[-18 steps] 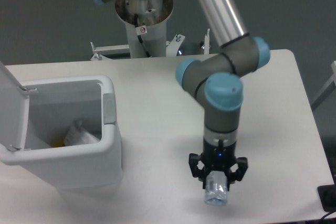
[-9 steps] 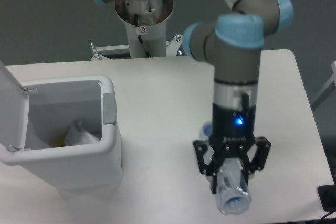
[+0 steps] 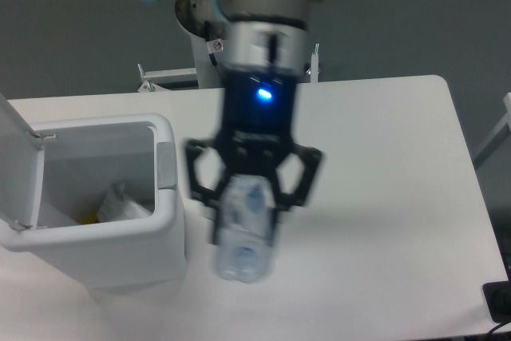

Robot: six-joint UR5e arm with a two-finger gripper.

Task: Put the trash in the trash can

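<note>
While the arm is blurred in the shot, we can still make out the gripper (image 3: pixel 249 197) pretty well: its black fingers (image 3: pixel 206 177) are clamped on the clear bluish bottle (image 3: pixel 243 233), one on each side of the upper part. The bottle hangs below the fingers, steeply tilted, its lower end toward the camera and clearly up off the white table (image 3: pixel 383 157). A blue light (image 3: pixel 263 94) glows on the wrist just above the gripper.

So where's the bottle relative to the goal? It sits just to the right of the trash can (image 3: pixel 96 229) in the view, close to the bin's right wall but not over the opening. We can't tell how high above the rim it is, since the single view doesn't give that away.

The trash can is the big white rectangular bin at the left side of the table, with its hinged lid (image 3: pixel 14 165) swung open and standing up on the left edge. Down inside it we see the whitish see-through packet (image 3: pixel 121 204) lying against the bottom, with a bit of something yellow (image 3: pixel 88 217) next to it that we can't identify.

Behind the table the arm's base column (image 3: pixel 217 45) stands on its mount, and a dark object (image 3: pixel 499 301) pokes in at the bottom right corner.
</note>
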